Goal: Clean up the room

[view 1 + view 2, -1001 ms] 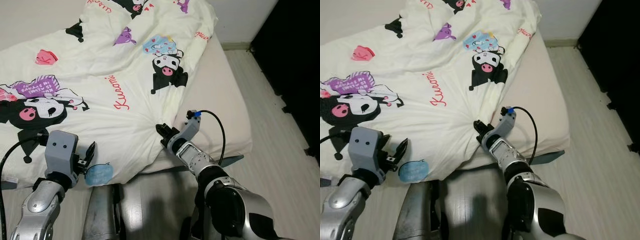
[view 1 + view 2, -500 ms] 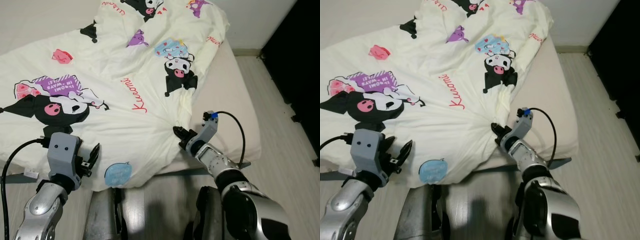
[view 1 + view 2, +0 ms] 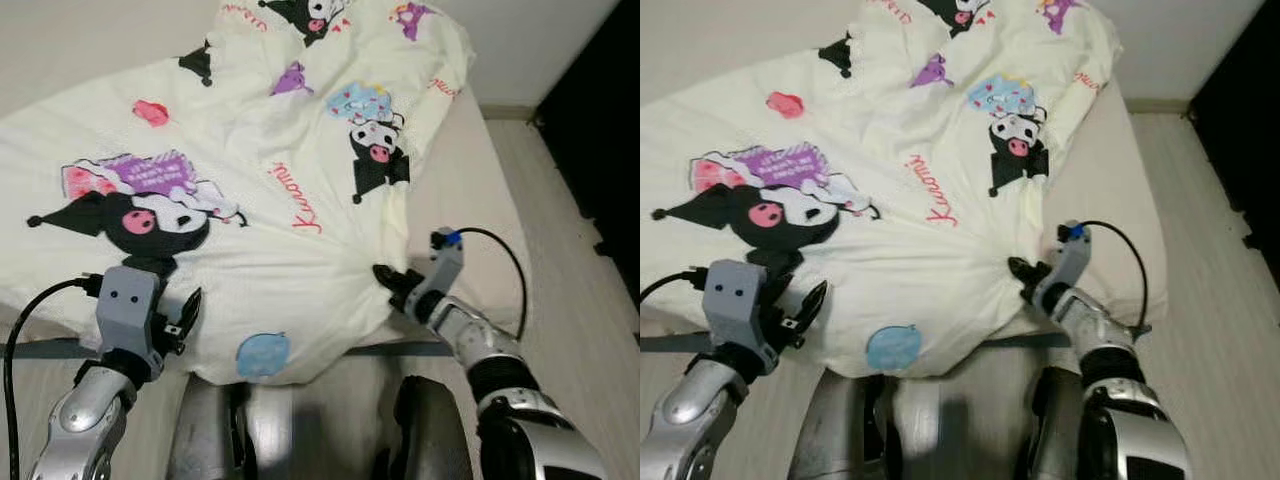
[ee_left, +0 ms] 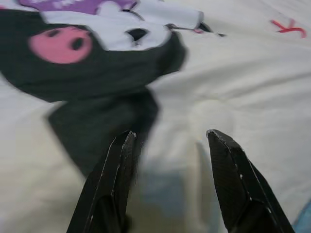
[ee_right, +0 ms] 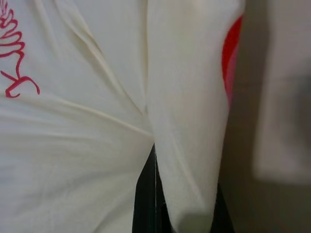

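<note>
A cream duvet (image 3: 250, 170) printed with black and pink cartoon figures lies spread over the bed. My right gripper (image 3: 385, 283) is shut on a bunched fold of the duvet (image 5: 184, 121) near the bed's near right side, and creases fan out from that pinch. My left gripper (image 3: 185, 315) stands open at the duvet's near left edge, just over the fabric. Its two black fingers (image 4: 116, 174) frame mostly plain cream fabric with nothing between them.
The bare pale mattress (image 3: 470, 190) shows on the right of the bed. Light wood floor (image 3: 570, 260) runs along the right side. A dark opening (image 3: 600, 110) stands at the far right. A white wall (image 3: 80, 35) is behind the bed.
The whole view has shifted, so the camera moved. The right gripper stays shut on the duvet fold, now lower and further right in the picture. The left gripper remains open at the edge.
</note>
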Motion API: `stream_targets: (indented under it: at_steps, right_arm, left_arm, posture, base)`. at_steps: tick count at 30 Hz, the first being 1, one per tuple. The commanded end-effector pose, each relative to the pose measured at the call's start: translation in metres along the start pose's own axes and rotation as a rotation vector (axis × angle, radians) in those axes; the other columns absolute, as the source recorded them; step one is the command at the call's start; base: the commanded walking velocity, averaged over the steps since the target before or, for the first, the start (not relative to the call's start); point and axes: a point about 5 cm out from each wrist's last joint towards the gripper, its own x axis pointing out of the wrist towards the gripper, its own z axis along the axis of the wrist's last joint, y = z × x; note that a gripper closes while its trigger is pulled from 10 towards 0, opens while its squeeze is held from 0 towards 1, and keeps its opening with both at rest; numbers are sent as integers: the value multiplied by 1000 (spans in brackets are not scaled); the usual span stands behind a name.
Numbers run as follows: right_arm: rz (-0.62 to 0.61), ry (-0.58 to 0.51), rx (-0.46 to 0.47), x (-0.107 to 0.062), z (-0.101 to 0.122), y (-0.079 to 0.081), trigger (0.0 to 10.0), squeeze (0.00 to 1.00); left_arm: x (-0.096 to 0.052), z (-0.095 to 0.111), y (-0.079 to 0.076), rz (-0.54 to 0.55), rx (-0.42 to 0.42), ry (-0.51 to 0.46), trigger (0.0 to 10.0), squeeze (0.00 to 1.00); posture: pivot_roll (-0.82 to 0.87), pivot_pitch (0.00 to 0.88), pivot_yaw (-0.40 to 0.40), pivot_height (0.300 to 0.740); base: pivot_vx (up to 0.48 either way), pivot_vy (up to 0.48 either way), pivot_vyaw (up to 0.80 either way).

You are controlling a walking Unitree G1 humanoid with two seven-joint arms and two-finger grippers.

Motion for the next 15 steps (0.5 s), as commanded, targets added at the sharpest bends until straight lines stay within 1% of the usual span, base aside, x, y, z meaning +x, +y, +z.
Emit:
stream_targets:
  at_steps: [1, 2, 3, 4, 5, 7, 9, 11, 12, 13, 15]
  right_arm:
    - [-175, 17, 3, -24, -1, -38, 0, 0]
    - [-198, 19, -12, -37, 3, -45, 0, 0]
    - [-209, 19, -19, -42, 5, -49, 0, 0]
    - [-209, 19, -19, -42, 5, -49, 0, 0]
    - [-218, 18, -24, -47, 7, -52, 0, 0]
    - [-218, 18, -24, -47, 7, -52, 0, 0]
    - [-253, 15, -30, -58, 12, -60, 0, 0]
    - [-253, 15, -30, -58, 12, -60, 0, 0]
    - [-320, 14, -31, -73, 19, -73, 0, 0]
    - [-320, 14, -31, -73, 19, -73, 0, 0]
    - [-419, 7, -28, -92, 29, -90, 0, 0]
  left_arm:
    - [-5, -7, -3, -10, -12, 23, 10000, 0]
    - [-6, -7, -3, -11, -10, 24, 10000, 0]
    - [-6, -7, -3, -12, -10, 24, 10000, 0]
    - [-6, -7, -3, -12, -10, 24, 10000, 0]
    - [-6, -7, -3, -13, -10, 24, 10000, 0]
    - [-6, -7, -3, -13, -10, 24, 10000, 0]
    - [-7, -7, -3, -16, -9, 24, 10000, 0]
    - [-7, -7, -3, -16, -9, 24, 10000, 0]
    - [-7, -7, -5, -22, -9, 25, 10000, 0]
    - [-7, -7, -5, -22, -9, 25, 10000, 0]
    - [-7, -8, -6, -25, -10, 26, 10000, 0]
  posture:
    - [179, 310, -68, 522]
    - [179, 312, -68, 522]
    - [178, 312, -66, 522]
    - [178, 312, -66, 522]
    - [177, 312, -66, 522]
    - [177, 312, -66, 522]
    - [178, 313, -66, 522]
    - [178, 313, -66, 522]
    - [178, 316, -66, 522]
    - [178, 316, -66, 522]
    - [180, 316, -68, 522]
  base:
    - [0, 0, 0]
    - [0, 0, 0]
    - [0, 0, 0]
    - [0, 0, 0]
    - [0, 0, 0]
    - [0, 0, 0]
    - [0, 0, 0]
    - [0, 0, 0]
    - [0, 0, 0]
    - [0, 0, 0]
    - [0, 0, 0]
